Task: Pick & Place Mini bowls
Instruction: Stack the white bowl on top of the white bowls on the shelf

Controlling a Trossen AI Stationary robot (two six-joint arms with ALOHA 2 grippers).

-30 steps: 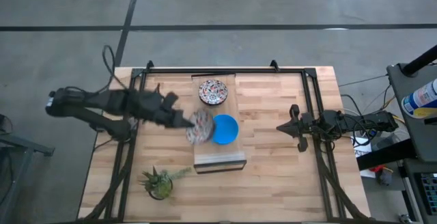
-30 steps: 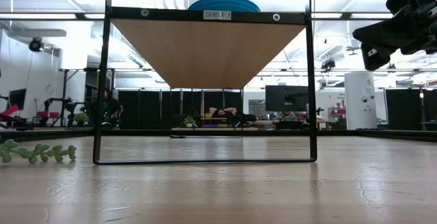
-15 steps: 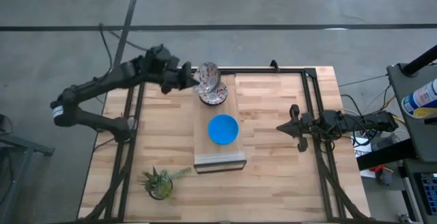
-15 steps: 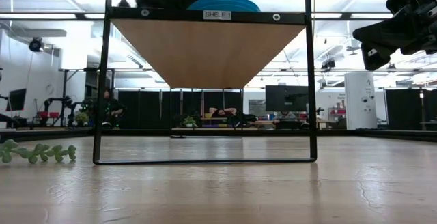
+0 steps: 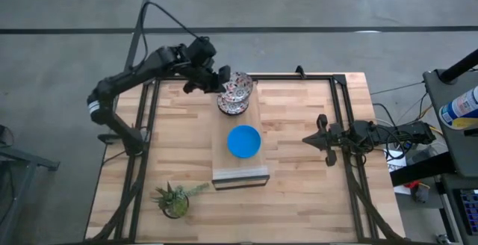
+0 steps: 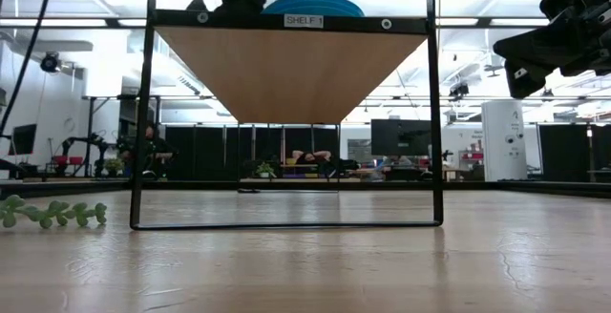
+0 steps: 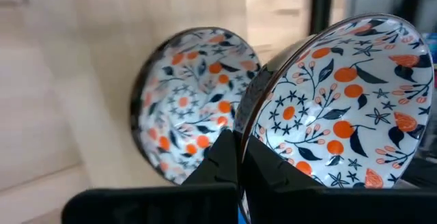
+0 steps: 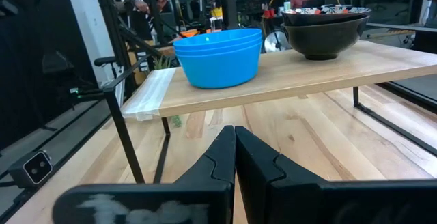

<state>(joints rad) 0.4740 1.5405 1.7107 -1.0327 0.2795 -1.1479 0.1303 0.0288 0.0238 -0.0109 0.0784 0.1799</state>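
My left gripper (image 5: 220, 83) is at the far end of the raised wooden shelf (image 5: 237, 172), shut on a white floral mini bowl (image 5: 240, 87). That bowl is tipped over another floral bowl (image 5: 231, 104) standing on the shelf. In the left wrist view the held bowl (image 7: 341, 108) shows beside the resting one (image 7: 194, 108). A stack of blue bowls (image 5: 244, 141) sits mid-shelf and also shows in the right wrist view (image 8: 218, 57). My right gripper (image 5: 326, 140) waits shut over the table's right half. My left gripper (image 7: 239, 157) pinches the held floral bowl by its dark rim (image 7: 254, 115), with one finger inside the bowl and one outside. The fingers come slanting down from the table's left. The bowl stands tilted on edge, its inside facing up and right, lifted over the resting bowl.
A small green potted plant (image 5: 175, 199) stands near the table's near left corner. The shelf's black frame (image 6: 286, 113) rises from the table, with open space under the board. A black rail frame (image 5: 340, 125) borders the table.
My left gripper carried the floral bowl from beside the blue stack at mid-shelf toward the table's far edge, staying shut on it. The bowl has moved from beside the blue bowls to over the floral bowl at the shelf's far end, and has turned so its inside shows.
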